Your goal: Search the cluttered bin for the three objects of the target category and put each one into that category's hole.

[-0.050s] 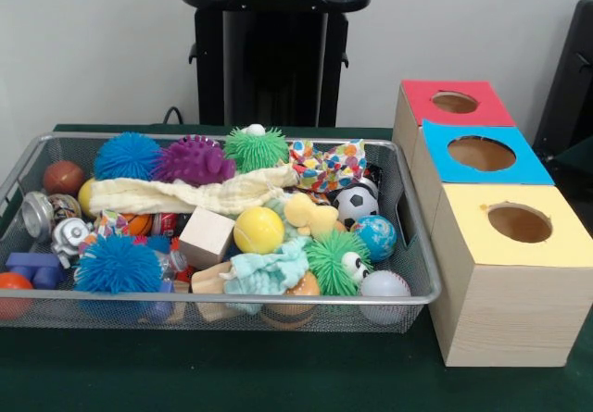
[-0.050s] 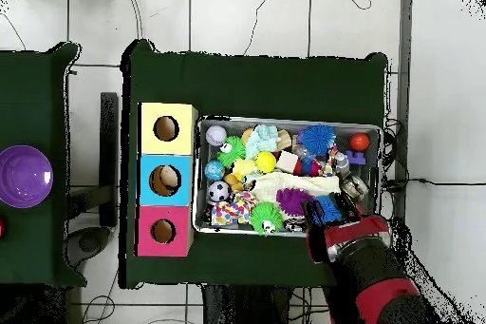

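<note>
1. While the target category stays unnamed, the likely candidates, the balls, such as the yellow ball (image 1: pixel 258 230), lie mixed in the wire bin (image 1: pixel 278 298).
2. The three boxes with holes (image 1: pixel 519 222) stand just beside the bin on the green surface (image 1: pixel 232 375).
3. The arm (image 2: pixel 365 258) hangs over the bin's corner; the tool is open.
4. The search seems barely begun; the next move calls for choosing one item.

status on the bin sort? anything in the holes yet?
Done: nothing that shows. The bin is still packed, and no toy is clearly visible in the red, blue or yellow hole.
In hand: the arm is over the bin's corner in the overhead view; its gripper is open and holds nothing.
Left: apparently all three objects.
</note>
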